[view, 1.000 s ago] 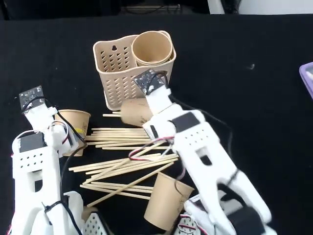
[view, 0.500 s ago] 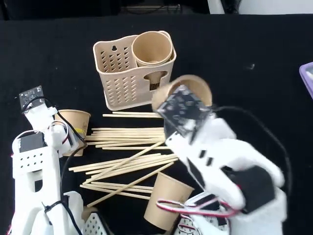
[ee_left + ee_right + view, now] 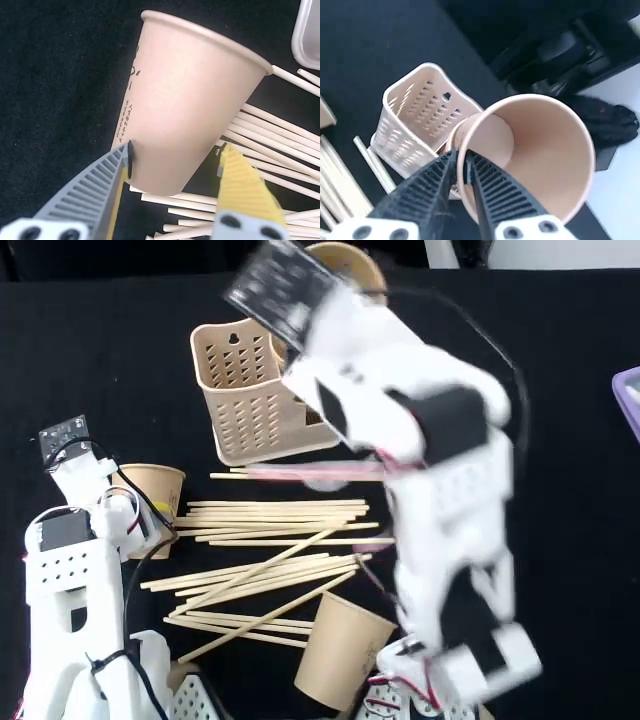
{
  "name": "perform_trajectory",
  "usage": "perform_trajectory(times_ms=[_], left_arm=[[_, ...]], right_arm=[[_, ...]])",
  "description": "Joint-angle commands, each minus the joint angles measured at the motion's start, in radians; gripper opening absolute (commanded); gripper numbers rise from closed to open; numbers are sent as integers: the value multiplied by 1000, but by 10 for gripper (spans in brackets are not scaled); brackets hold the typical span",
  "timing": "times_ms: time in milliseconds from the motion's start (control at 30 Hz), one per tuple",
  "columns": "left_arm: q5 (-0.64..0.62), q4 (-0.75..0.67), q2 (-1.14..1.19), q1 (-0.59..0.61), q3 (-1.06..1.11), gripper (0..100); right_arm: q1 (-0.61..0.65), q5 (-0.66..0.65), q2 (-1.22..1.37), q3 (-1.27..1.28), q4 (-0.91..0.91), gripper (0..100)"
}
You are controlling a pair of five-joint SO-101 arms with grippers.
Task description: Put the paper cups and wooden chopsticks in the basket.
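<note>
**Paper cup (image 3: pixel 540 150), raised beside the basket (image 3: pixel 415 125)**

The cup's wall is pinched at the rim by the right end effector (image 3: pixel 461 161), one finger inside and one outside. Whether it hangs directly over the basket or just past it cannot be told. For a clean deposit, the cup is best centred over an open compartment, turned base-down, and lowered before release. A second paper cup (image 3: pixel 185 110) is straddled by the left end effector (image 3: pixel 175 157), jaws wide. Wooden chopsticks (image 3: pixel 270 540) are scattered on the surface (image 3: pixel 560 490).
</note>
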State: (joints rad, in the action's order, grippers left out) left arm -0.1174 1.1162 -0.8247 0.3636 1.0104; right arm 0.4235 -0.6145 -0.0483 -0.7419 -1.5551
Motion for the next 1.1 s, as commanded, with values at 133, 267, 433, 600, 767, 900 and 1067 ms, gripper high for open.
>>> perform_trajectory(times_ms=[133, 267, 433, 600, 767, 900, 1067], left_arm=[[-3, 9, -20, -5, -4, 288], [-3, 9, -20, -4, -4, 288], [-3, 9, -20, -2, -4, 288], [-3, 9, -20, -5, -4, 288], [-3, 9, -20, -7, -4, 288], [-3, 9, -20, -7, -4, 288], [-3, 9, -20, -4, -4, 288]], right_arm=[[-35, -92, 398, -509, -210, 11], [-63, -94, 456, -519, -207, 11], [-69, -91, 461, -521, -209, 11], [-72, 25, 452, -526, -212, 149], [-51, 104, 352, -526, -209, 321], [-44, 147, 197, -492, -212, 250], [-35, 190, -127, -117, -213, 237]])
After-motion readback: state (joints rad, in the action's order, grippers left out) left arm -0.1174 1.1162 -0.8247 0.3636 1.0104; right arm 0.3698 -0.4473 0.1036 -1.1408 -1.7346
